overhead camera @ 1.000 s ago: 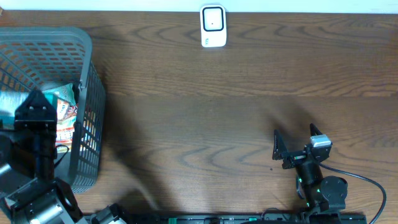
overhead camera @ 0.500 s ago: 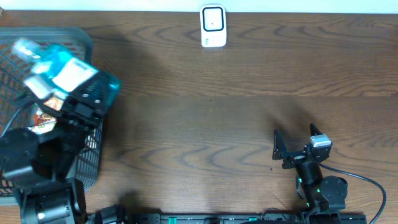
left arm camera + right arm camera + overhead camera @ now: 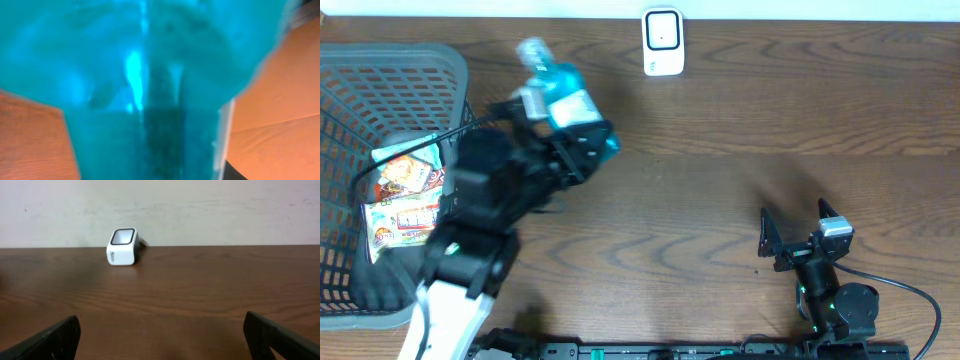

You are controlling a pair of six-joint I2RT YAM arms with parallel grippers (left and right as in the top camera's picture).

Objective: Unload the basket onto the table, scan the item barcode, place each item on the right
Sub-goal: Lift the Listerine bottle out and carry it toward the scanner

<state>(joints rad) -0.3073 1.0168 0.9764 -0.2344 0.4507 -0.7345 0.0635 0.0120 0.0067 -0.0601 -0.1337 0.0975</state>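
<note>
Basket (image 3: pixel 390 48) of grey mesh takes up the far left of the bench (image 3: pixel 720 180), with a few printed packets (image 3: pixel 405 195) lying flat inside it. Just right of the basket's wall, the left arm reaches up from the near edge and ends at the left gripper (image 3: pixel 582 138), which is clamped on the blue bottle (image 3: pixel 560 95). The grip sits at the bottle's wider lower end. The rest of the bottle sticks out beyond the gripper, tilted toward the far left. Its pale cap (image 3: pixel 532 48) is the farthest part from the gripper, and a white label (image 3: pixel 570 103) faces upward. The bottle appears blurred from above, outside the basket, between it and the scanner.

In the left wrist view the blue bottle (image 3: pixel 150 75) fills nearly the whole frame as a translucent teal mass pressed close to the lens. Bare wood shows at both lower sides. The fingers themselves cannot be made out there.

Further right, near the far edge, the white scanner (image 3: pixel 663 42) stands upright, well apart from the bottle. The right wrist view shows the scanner (image 3: pixel 122 247) with its dark window angled upward.

At the near right, the right gripper (image 3: pixel 790 238) hangs low over the wood with its jaws spread wide and nothing between them. Its two dark fingers (image 3: pixel 55 340) frame only bare bench.
</note>
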